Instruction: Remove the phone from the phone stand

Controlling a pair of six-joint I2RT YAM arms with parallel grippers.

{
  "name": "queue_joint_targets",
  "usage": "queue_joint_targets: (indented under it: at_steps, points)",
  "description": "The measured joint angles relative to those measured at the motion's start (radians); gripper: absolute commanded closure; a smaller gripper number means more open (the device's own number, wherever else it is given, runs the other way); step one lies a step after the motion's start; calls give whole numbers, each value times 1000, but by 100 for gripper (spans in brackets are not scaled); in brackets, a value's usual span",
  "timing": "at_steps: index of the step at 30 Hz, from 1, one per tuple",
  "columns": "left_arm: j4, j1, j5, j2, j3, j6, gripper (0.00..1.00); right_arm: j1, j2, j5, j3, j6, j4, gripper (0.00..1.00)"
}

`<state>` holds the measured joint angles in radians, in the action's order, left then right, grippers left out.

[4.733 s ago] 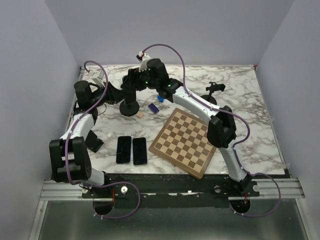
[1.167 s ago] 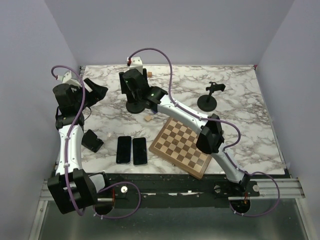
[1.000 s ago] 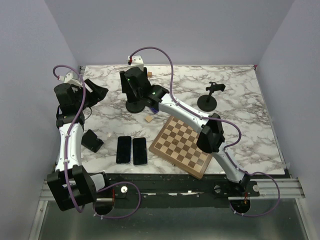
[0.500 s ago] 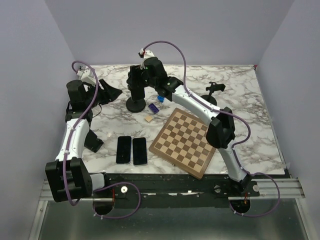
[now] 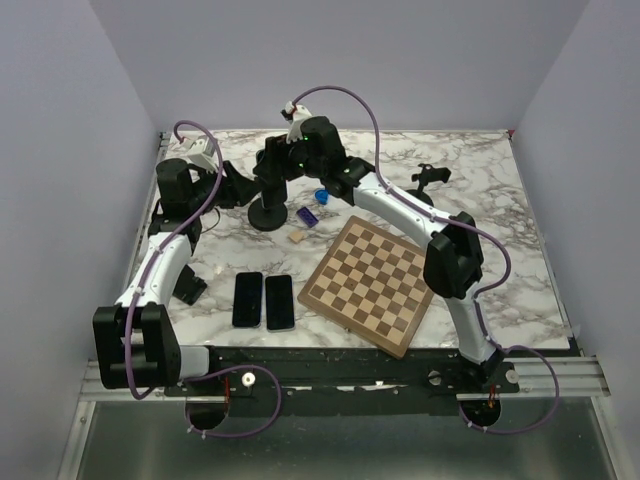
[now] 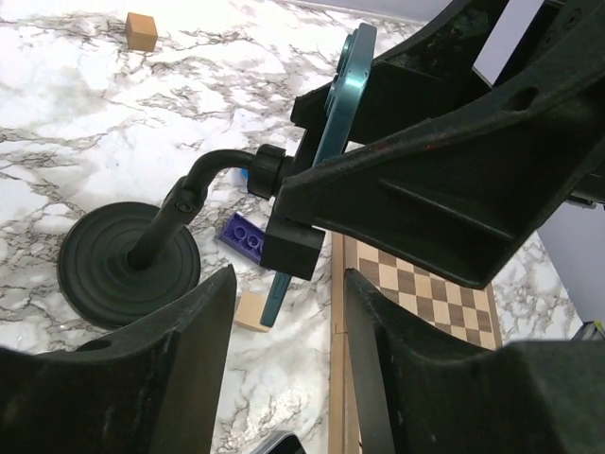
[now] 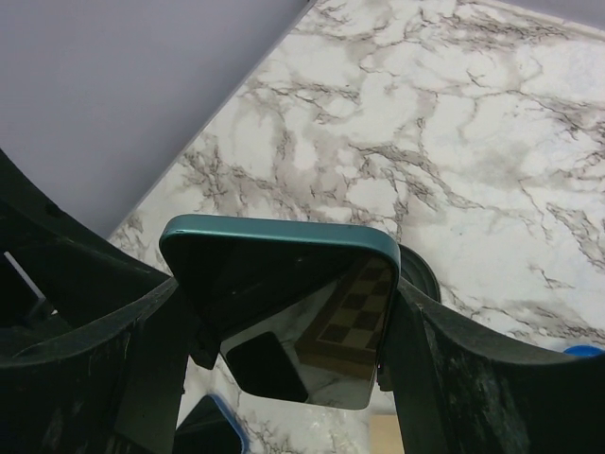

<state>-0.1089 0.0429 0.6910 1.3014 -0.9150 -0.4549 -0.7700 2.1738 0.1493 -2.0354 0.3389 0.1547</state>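
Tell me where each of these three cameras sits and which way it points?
Top external: fixed above and behind the arms, looking down on the marble table; both arms show.
Left wrist: on the left arm, facing the phone stand and phone; the open left hand frames the bottom.
Right wrist: on the right arm, facing the phone's screen, the right hand gripping it.
Both wrist views share the phone.
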Motion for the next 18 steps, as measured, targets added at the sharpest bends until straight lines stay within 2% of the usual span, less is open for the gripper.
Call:
queue_joint_targets:
  at_steps: [6,9,18]
  points:
    - [-21,-10,-10,20,3,19,50,1,-1,53,11,-1,-18,99]
    - [-29,-13,-10,20,3,23,57,1,-1,65,14,-1,-24,99]
    - [-62,-19,-6,22,9,24,60,1,-1,74,17,0,-30,100]
